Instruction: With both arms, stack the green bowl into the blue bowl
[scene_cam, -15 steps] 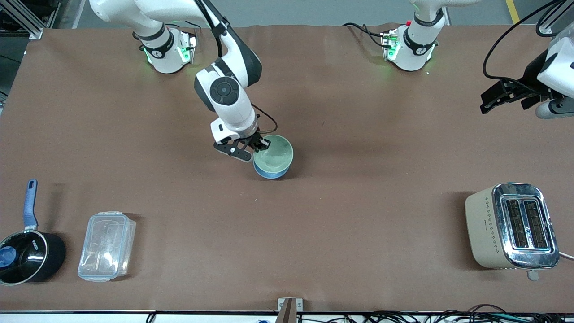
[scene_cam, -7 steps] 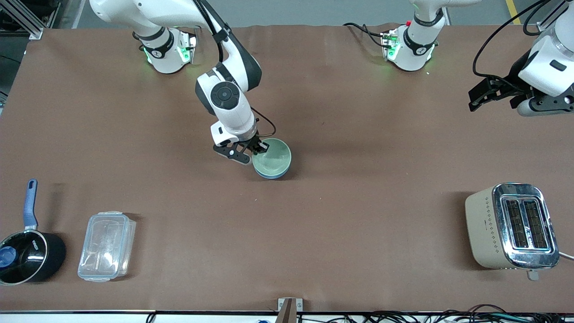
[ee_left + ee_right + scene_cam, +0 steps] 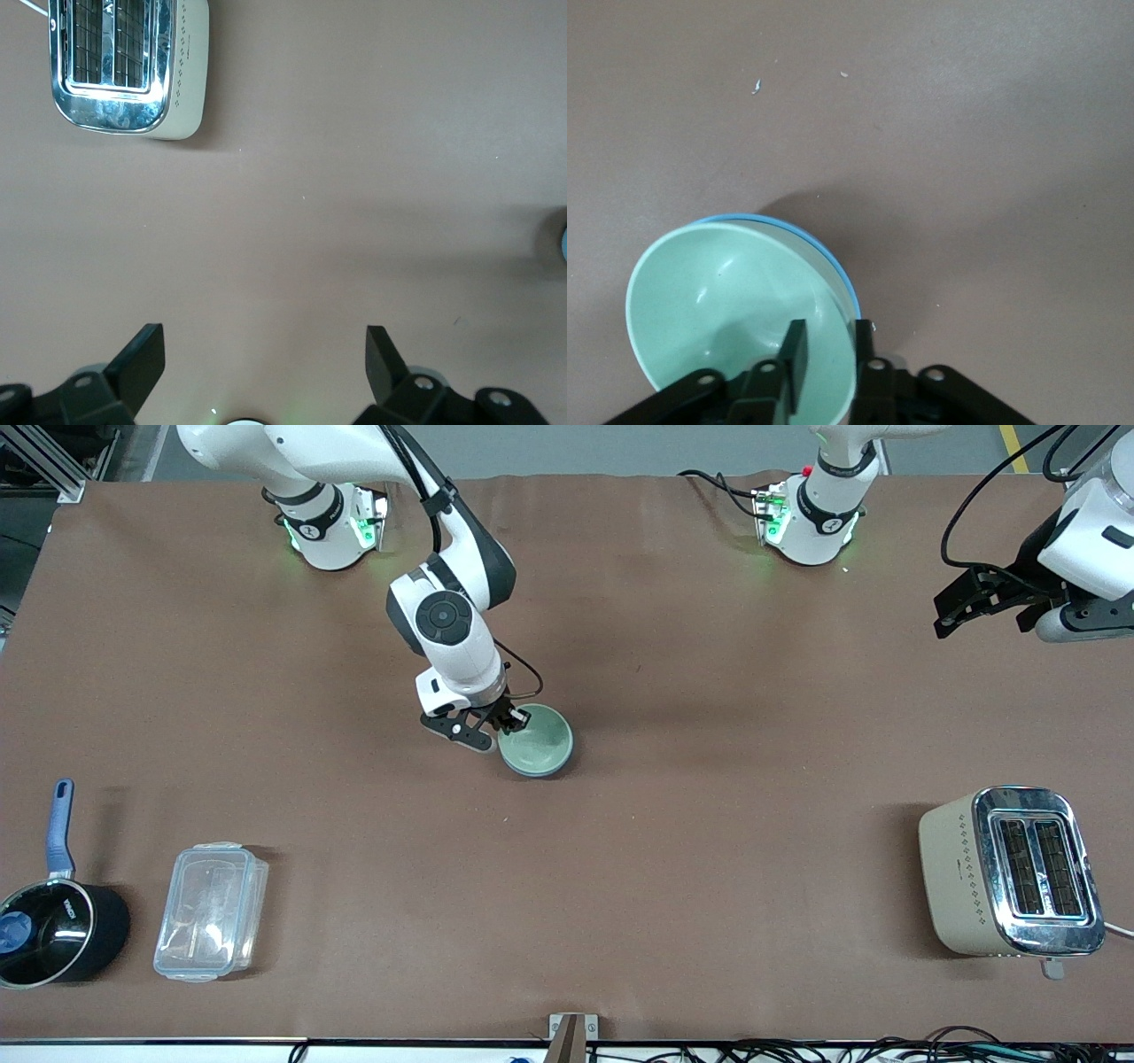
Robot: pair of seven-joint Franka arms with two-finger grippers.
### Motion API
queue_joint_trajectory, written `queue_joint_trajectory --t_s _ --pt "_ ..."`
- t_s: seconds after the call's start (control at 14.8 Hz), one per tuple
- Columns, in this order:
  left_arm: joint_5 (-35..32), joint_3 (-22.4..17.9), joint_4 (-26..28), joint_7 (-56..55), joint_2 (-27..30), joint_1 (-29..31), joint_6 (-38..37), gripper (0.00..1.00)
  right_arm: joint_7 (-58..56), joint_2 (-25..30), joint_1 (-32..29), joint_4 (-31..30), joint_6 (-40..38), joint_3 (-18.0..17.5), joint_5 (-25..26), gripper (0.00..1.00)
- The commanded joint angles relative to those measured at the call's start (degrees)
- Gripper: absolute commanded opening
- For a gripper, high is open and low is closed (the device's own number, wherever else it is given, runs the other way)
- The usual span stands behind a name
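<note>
The green bowl (image 3: 539, 737) sits nested in the blue bowl (image 3: 534, 773) near the middle of the table; only a thin blue band shows under it. My right gripper (image 3: 505, 722) is just opening around the green bowl's rim at the side toward the right arm's end. In the right wrist view one finger of the gripper (image 3: 830, 341) is inside the green bowl (image 3: 718, 301) and one outside, with the blue bowl's rim (image 3: 757, 217) peeking past. My left gripper (image 3: 952, 607) hangs open and empty over the table's left-arm end, also seen in its wrist view (image 3: 266, 354).
A beige toaster (image 3: 1010, 872) stands near the front camera at the left arm's end, also in the left wrist view (image 3: 124, 62). A black pot with a blue handle (image 3: 53, 930) and a clear lidded container (image 3: 211, 912) stand at the right arm's end.
My right gripper has lowered the green bowl down into the blue bowl, so less blue shows. My left gripper has shifted a little over the table's end.
</note>
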State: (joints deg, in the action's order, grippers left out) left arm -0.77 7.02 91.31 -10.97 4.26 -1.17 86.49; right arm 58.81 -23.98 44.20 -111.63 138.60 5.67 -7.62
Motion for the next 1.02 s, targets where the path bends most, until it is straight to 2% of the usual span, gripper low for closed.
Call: queue_joint_trajectory --t_s 0.0,0.14,0.27,0.47,0.54,0.68,0.81,0.95 --pt "0.1 0.0 0.5 0.5 1.2 0.4 -0.9 1.0 0.5 0.3 -0.7 -0.3 0.1 -0.3 -0.5 0.9" --pt "0.1 -0.2 0.4 0.6 1.2 0.4 -0.9 1.0 -0.3 1.2 -1.3 -0.1 -1.8 0.0 -0.5 0.96" --pt "0.0 -0.2 0.3 0.6 1.2 0.3 -0.9 1.0 -2.1 6.2 -4.0 0.9 -10.1 0.2 0.0 1.0" --pt "0.0 -0.2 0.2 0.6 1.3 0.4 -0.9 1.0 -9.9 13.0 -10.1 3.3 -20.4 0.4 0.1 1.0" --pt "0.0 -0.3 0.2 0.6 1.6 0.4 -0.9 1.0 -11.9 15.2 -12.1 3.3 -22.2 0.7 1.1 1.0" --pt "0.1 -0.2 0.3 0.5 2.0 0.3 -1.1 1.0 -14.4 18.7 -15.6 4.7 -25.9 0.9 6.5 1.0" --pt "0.1 -0.3 0.2 0.7 2.0 0.4 -1.1 1.0 -16.2 19.4 -19.7 10.7 -32.6 0.8 11.6 1.0" --pt "0.1 -0.3 0.0 0.8 2.0 0.5 -1.1 1.0 -22.1 19.2 -25.4 17.3 -38.6 0.4 12.5 1.0"
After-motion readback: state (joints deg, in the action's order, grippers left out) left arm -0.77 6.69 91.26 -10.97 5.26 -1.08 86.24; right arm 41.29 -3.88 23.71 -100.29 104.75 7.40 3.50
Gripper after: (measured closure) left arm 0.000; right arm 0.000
